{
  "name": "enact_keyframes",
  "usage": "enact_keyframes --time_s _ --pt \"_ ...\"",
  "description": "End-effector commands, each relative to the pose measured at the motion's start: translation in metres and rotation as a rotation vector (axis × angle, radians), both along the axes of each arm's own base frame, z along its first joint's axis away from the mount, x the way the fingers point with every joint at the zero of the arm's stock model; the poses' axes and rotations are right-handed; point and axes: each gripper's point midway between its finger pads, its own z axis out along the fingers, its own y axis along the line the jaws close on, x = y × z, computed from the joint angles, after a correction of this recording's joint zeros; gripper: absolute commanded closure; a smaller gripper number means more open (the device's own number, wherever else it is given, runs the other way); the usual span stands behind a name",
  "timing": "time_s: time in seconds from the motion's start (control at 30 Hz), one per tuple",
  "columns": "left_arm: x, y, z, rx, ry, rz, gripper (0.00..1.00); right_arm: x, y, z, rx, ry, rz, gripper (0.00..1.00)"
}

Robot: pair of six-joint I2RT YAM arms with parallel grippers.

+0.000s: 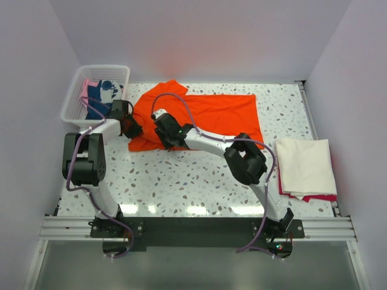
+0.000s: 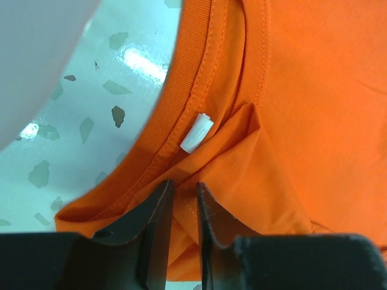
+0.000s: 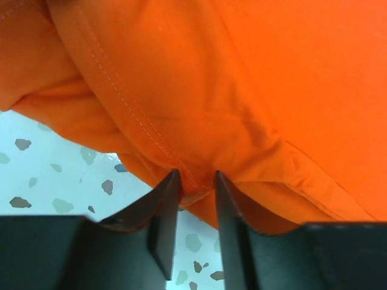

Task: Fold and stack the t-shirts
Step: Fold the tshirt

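right pincer (image 3: 196, 176) tight on a stitched fold of orange t-shirt (image 3: 242, 90) above speckled table (image 3: 54, 181)

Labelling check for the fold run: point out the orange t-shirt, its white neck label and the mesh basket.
orange t-shirt (image 1: 224, 112): top external view, flat body panel.
white neck label (image 2: 197, 133): left wrist view, middle of the label.
mesh basket (image 1: 72, 99): top external view, left wall.

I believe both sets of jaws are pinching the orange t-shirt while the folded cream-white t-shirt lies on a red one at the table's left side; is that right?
Only the side is wrong: the top external view shows the folded cream-white t-shirt on the red t-shirt at the table's right side. The jaws do pinch the orange t-shirt.
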Motion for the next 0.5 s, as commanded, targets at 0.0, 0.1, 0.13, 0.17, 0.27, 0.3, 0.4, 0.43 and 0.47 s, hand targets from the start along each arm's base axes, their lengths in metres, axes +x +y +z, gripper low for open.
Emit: enact_keyframes --time_s 0.0,0.1,0.13,0.17,0.27,0.3,0.4,0.43,0.47 --pt "0.02 -0.006 0.018 -0.009 -0.074 -0.027 0.76 0.015 0.004 0.022 0.017 -0.06 -0.023 0.68" --pt "0.023 -0.008 0.023 -0.019 -0.093 -0.034 0.85 0.015 0.005 0.024 0.024 -0.061 -0.024 0.79" --pt "0.025 -0.01 0.025 -0.027 -0.099 -0.04 0.86 0.015 0.005 0.023 0.024 -0.06 -0.025 0.82" --pt "0.026 -0.01 0.027 -0.029 -0.105 -0.042 0.88 0.016 0.006 0.025 0.027 -0.062 -0.029 0.85" --pt "0.031 -0.013 0.034 -0.041 -0.124 -0.051 0.94 0.018 0.003 0.027 0.019 -0.069 -0.041 0.95" --pt "0.033 -0.014 0.037 -0.045 -0.132 -0.052 0.98 0.019 0.003 0.03 0.025 -0.077 -0.044 0.97" --pt "0.039 -0.018 0.048 -0.063 -0.158 -0.064 1.0 0.023 0.0 0.039 0.033 -0.093 -0.061 0.99" --pt "0.039 -0.018 0.049 -0.066 -0.159 -0.063 1.0 0.027 -0.004 0.04 0.033 -0.093 -0.073 1.0" --pt "0.042 -0.019 0.053 -0.068 -0.168 -0.065 1.0 0.028 -0.003 0.042 0.042 -0.094 -0.075 1.0"
